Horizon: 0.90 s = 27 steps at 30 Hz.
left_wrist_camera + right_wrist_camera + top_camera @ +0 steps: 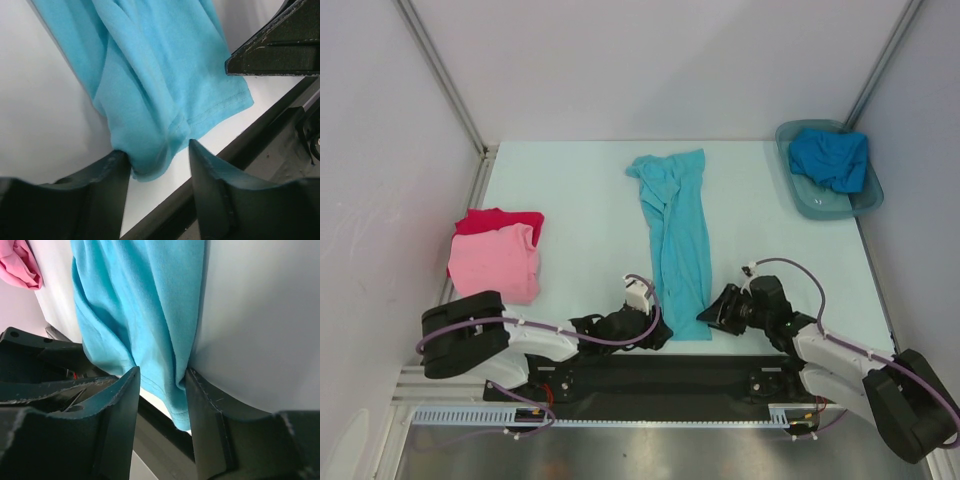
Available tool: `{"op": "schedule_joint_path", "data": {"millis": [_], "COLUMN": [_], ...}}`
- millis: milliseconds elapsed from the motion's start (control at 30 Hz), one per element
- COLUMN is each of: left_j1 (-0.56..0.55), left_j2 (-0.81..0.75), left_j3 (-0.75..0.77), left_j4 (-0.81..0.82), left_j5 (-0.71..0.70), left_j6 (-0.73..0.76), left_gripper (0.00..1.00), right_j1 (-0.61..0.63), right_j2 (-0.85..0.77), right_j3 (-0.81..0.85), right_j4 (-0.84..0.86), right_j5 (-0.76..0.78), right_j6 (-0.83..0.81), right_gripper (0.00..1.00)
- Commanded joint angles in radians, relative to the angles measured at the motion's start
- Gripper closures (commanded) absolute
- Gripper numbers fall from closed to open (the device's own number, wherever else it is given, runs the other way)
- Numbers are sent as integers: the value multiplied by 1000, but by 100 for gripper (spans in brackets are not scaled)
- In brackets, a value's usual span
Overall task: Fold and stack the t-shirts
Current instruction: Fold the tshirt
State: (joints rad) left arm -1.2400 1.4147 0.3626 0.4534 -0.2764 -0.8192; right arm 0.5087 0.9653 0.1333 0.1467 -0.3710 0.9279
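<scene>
A turquoise t-shirt (675, 230) lies folded into a long strip down the middle of the table, its hem at the near edge. My left gripper (663, 328) is at the hem's left corner. In the left wrist view that gripper (157, 150) stands open, with the shirt's (150, 75) corner between the fingers and resting against the left one. My right gripper (707, 315) is at the hem's right corner. It too (162, 371) is open, straddling the bunched hem (145, 305). A pink t-shirt (495, 262) lies folded on a red one (500, 220) at the left. A deeper blue t-shirt (830, 158) sits crumpled in the tub.
The grey translucent tub (790, 170) stands at the back right corner. The black base rail (660, 375) runs along the near edge just below the hem. White walls close in the table on three sides. The right gripper's dark finger (280, 45) shows at the left wrist view's upper right.
</scene>
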Motion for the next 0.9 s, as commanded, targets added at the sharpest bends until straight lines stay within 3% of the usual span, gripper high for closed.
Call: {"op": "schedule_joint_path", "data": {"millis": [0,100,200,333,433,533,867], "left_j1": [10,11,13,16,17,20,2], "left_j2": [30,39,44,52,53,47,-114], "left_j3": [-13,-14,-13,-11,-8,-5,42], "left_j4": [-15,-9,-5,1,-1,-10,-183], "left_j5": [26,29,29,34,39,42,10], "left_j6": [5,2,2,2,3,5,12], "left_gripper": [49,59,71,81,90,100,100], "right_j1": [20,25,27,27,27,27,27], "right_j2": [32,36,29,26,26,18,-66], "right_j3": [23,23,25,26,28,32,100], "right_j4": [19,21,16,13,10,2,-114], "right_j5": [46,52,53,52,50,52,66], "right_j6": [5,5,3,2,-1,-3,-29], "right_gripper": [53,57,66,89,100,100,100]}}
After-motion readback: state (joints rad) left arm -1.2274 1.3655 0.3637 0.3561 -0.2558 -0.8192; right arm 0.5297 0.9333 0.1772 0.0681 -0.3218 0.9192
